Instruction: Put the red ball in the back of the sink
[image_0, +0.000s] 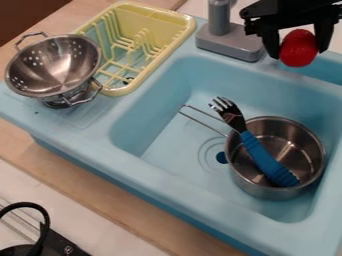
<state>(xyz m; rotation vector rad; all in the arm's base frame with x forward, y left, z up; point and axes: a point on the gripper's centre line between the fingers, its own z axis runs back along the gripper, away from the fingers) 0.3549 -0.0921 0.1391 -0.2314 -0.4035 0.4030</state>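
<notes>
Grasp looks done, place is the step in hand. Gripper (298, 49) is at the view's upper right, fingers closed on the red ball (298, 47), one either side. Ball hangs by the back edge of the blue toy sink (97, 139), right of the grey faucet (230, 42) in this view, nothing seen under it for support. Can't tell its exact height.

Next move: settle the ball's line over the back of the sink, lower, then spread the fingers once it is down or just above. "Back" reads two ways: the rear of the main basin (163, 140), or the recess (324, 72) behind it at the back right. From where the ball hangs, I'd judge the recess is the nearer fit. If so, only a small sideways trim, then down.

Watch: ball is round, so release low and slow or it may roll off the divider into the basin. Metal saucepan (267, 191) sits toward the basin's front right corner, with the blue-handled fork (264, 157) leaning in it, tines out over the rim. Keep the descent behind both. Faucet is close on the left, so keep the finger on that side off its base.
</notes>
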